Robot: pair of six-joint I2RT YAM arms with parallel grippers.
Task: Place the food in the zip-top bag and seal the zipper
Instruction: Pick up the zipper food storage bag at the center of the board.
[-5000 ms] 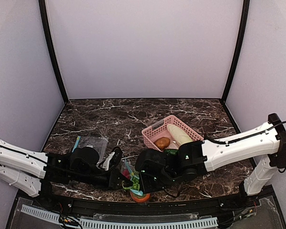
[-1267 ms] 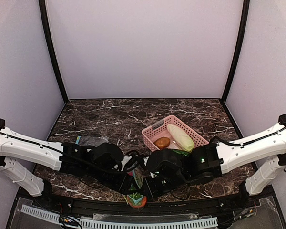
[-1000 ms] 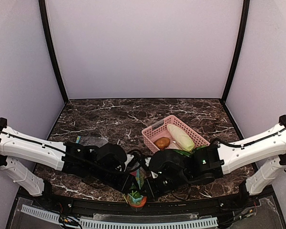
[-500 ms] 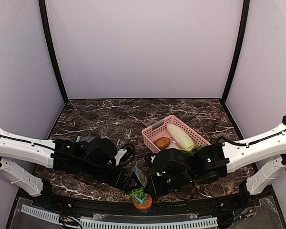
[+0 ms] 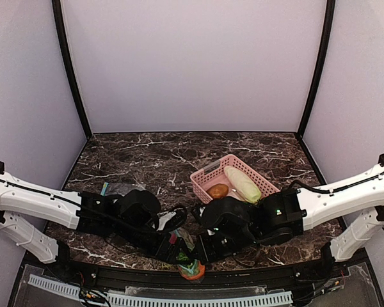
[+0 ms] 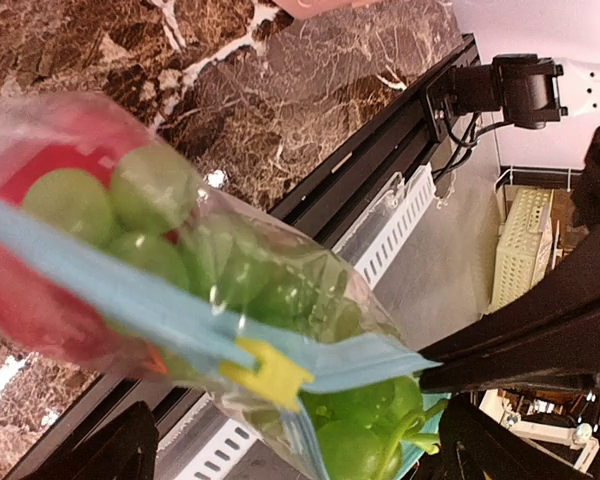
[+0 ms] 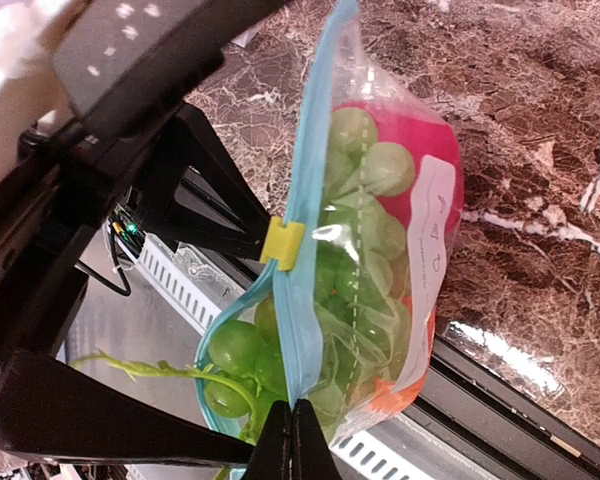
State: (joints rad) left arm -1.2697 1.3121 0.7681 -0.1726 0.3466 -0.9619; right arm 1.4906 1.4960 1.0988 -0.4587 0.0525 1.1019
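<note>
Your right tool has its fingers pressed together on the end of the zipper, pinching the light blue strip of the zip-top bag and holding it up edge-on. In the bag you have the green grape bunch filling the middle, the red fruit behind it at the far end, and the orange fruit showing at the lower corner, with the white label running along the clear side. You can see the yellow slider sitting partway along the zipper. Beyond it the two blue strips lie together. Between it and your right tool they spread apart, and grapes bulge in that gap with a green stem poking out.

Your left tool stands wide apart, one finger on each side of the bag, clamped on nothing.

From above, the bag hangs between both tools at the near edge of the surface, over the black rail.

Farther back, just behind your right arm, the pink slatted basket holds a pale long vegetable and a brown piece. A second clear bag lies flat on the surface at the left, partly under your left arm.
</note>
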